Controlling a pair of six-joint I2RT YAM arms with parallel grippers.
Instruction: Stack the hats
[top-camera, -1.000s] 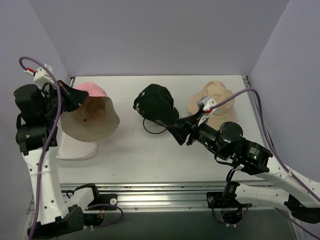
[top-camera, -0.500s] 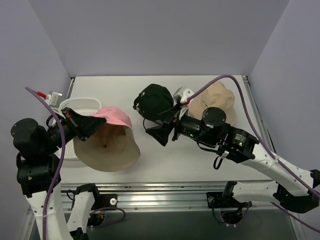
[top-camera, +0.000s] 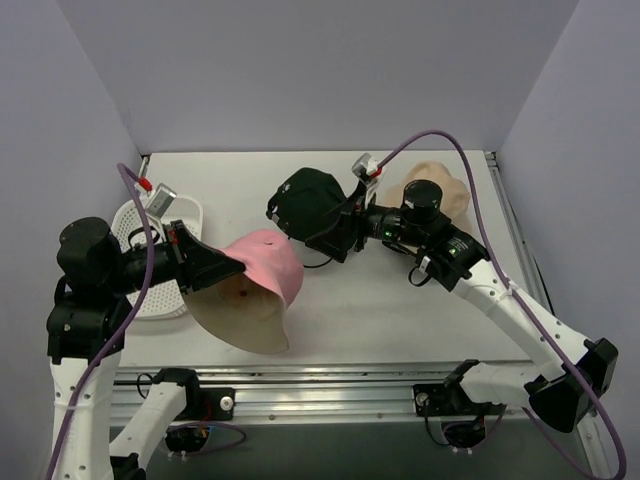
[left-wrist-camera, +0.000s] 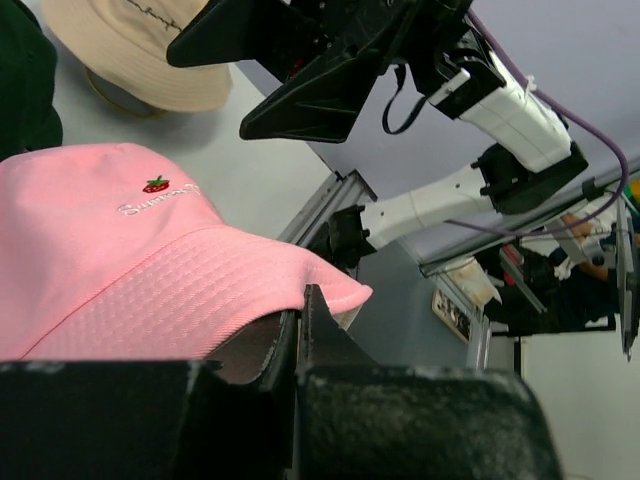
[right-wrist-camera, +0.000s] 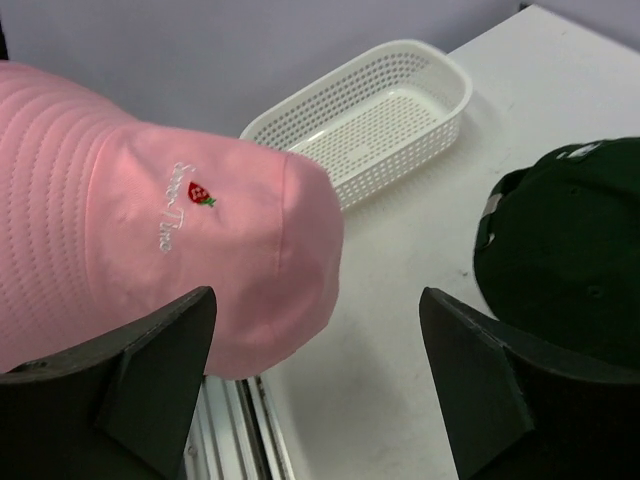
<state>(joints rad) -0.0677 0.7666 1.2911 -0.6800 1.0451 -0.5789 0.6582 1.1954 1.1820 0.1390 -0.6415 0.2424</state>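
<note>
My left gripper (top-camera: 215, 268) is shut on the brim of the pink bucket hat (top-camera: 262, 285) and holds it in the air over the table, left of its middle; in the left wrist view the brim (left-wrist-camera: 150, 290) is pinched at the gripper (left-wrist-camera: 297, 330). My right gripper (top-camera: 335, 235) is open and empty, just right of the pink hat (right-wrist-camera: 150, 260) and beside the dark green cap (top-camera: 310, 205), which also shows in the right wrist view (right-wrist-camera: 565, 260). The beige bucket hat (top-camera: 445, 195) lies at the back right, partly hidden by the right arm.
A white perforated basket (top-camera: 150, 290) lies at the table's left, behind the left arm; it also shows in the right wrist view (right-wrist-camera: 375, 115). A metal rail (top-camera: 330, 380) runs along the near edge. Purple walls close in the sides and back.
My left gripper has carried the pink hat from the far left, over the basket, rightward and toward the front. My right gripper has swung left and back toward the green cap.
</note>
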